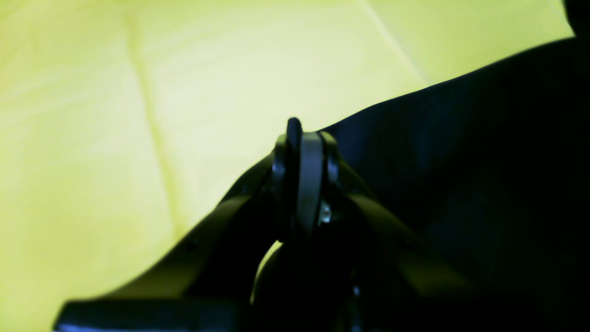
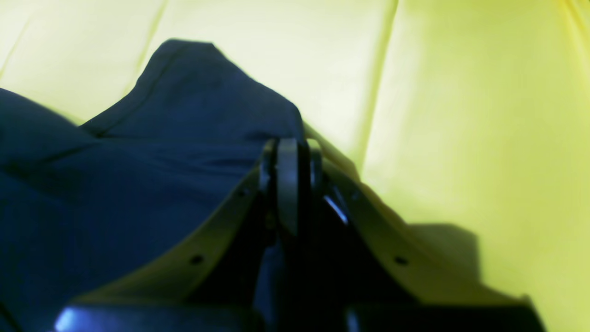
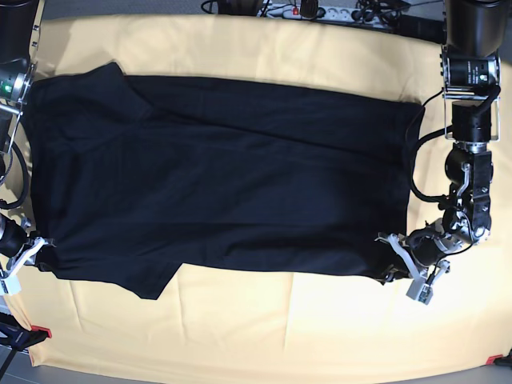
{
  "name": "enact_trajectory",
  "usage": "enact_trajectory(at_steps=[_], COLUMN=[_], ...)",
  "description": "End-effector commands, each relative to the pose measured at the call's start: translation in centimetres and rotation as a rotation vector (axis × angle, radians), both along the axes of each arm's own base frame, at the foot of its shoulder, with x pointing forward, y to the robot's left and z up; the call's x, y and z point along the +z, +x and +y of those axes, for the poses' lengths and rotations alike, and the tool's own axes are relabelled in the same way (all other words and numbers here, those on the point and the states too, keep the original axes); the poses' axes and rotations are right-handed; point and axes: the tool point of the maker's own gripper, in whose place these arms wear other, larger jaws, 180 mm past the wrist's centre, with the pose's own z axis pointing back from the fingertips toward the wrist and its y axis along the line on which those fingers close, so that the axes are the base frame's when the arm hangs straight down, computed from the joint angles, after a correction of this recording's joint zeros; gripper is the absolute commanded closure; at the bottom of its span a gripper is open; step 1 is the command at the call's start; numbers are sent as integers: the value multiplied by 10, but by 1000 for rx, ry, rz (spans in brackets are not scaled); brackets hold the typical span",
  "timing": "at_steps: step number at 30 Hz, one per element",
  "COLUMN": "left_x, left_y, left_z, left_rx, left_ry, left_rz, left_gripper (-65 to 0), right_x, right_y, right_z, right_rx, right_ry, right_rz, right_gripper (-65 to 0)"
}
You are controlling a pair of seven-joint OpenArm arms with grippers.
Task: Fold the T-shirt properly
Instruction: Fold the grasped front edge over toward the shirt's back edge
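A: Surface, base view: a yellow table cloth [image 3: 264, 336] covers the whole work area, lightly creased, matte. Along the 12 o'clock edge lies a power strip with cables [image 3: 320, 11].

B: And the task's thing?

A: The T-shirt [image 3: 224, 176], plain black soft cloth, is spread across the middle with one edge held up by both grippers, running lengthwise from 9 to 3 o'clock. One short sleeve points to 11 o'clock, another to 7 o'clock.

B: Tool state?

A: Left gripper [image 3: 394, 260], at 4 o'clock, jaws pressed narrow on the T-shirt's corner. Right gripper [image 3: 38, 258], at 8 o'clock, likewise closed on the cloth edge.

B: What do the wrist views add?

A: The left wrist view shows the left gripper [image 1: 304, 147] pinched together at the dark hem, with fold lines in the yellow cloth. The right wrist view shows the right gripper [image 2: 288, 159] clamped where the fabric rises into a peaked ridge with a stitched seam; both views are blurred.
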Motion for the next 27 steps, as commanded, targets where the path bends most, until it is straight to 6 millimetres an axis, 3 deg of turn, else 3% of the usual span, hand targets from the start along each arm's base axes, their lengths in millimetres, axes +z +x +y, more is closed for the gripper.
enact_trajectory(at_steps=[1, 13, 18, 23, 27], left_x=[33, 16, 13, 1, 6], left_y=[11, -45, -61, -84, -96], left_z=[5, 34, 54, 46, 38], left_rx=[5, -125, -105, -148, -195], left_ry=[-32, -96, -106, -183, -251], left_rz=[-77, 59, 115, 255, 320], left_gripper=[0, 0, 0, 0, 0], right_x=[35, -3, 3, -2, -10], right_y=[11, -31, -56, -83, -100], right_z=[-10, -7, -17, -14, -23], right_rx=[-12, 30, 73, 143, 155], right_ry=[11, 82, -51, -162, -212], right_rz=[-91, 94, 102, 162, 221], right_gripper=[0, 0, 0, 0, 0])
